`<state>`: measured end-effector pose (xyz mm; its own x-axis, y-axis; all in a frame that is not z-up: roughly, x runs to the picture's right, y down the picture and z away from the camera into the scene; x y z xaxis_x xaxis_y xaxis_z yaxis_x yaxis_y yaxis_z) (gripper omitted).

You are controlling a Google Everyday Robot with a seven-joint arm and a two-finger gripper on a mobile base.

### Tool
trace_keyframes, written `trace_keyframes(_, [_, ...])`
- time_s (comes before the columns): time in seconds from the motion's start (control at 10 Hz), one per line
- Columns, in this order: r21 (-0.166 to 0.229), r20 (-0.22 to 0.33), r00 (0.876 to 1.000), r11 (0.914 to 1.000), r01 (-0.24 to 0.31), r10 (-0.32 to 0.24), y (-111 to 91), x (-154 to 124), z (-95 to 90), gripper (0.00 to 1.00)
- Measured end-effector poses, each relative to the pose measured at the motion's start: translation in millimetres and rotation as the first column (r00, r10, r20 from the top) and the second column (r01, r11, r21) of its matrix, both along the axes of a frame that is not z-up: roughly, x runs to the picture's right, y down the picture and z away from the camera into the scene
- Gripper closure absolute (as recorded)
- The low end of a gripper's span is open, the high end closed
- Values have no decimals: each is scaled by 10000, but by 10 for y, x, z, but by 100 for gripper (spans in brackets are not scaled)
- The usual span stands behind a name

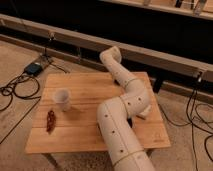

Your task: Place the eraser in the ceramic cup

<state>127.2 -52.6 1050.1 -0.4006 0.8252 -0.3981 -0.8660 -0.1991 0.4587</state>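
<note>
- Cables lie looped on the floor at the far left, beside the table's left edge.
- A small dark box sits on the floor behind those cables, off the table's back-left corner.
- The table is pale wooden planks and fills the middle of the view.
- A small reddish-brown thing lies flat near the table's front-left. It is in front of the cup and apart from it, and I cannot tell what it is.
- The cup stands upright on the left part of the table with its mouth up. It is white and tapers to the base, and nothing touches it.
- The gripper is at the arm's far end, by the table's back edge. It is well apart from the cup, behind it and to its right. It stands open with nothing seen in it.
- The arm is white and jointed. It rises from the front edge, bends at an elbow over the table's right half, then runs back and left.
- A pale piece shows just right of the elbow, partly hidden by the arm. Whether it is the eraser I cannot tell.
- More cables trail on the floor to the right.
</note>
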Motion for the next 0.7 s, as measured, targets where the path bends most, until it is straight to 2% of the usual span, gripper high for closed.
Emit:
trace_keyframes(0.3, [-33, 188, 9993, 9995, -327, 328, 3, 106, -42, 35])
trace_keyframes(0.7, [621, 817, 9915, 9924, -1060, 1008, -128, 221, 6, 35])
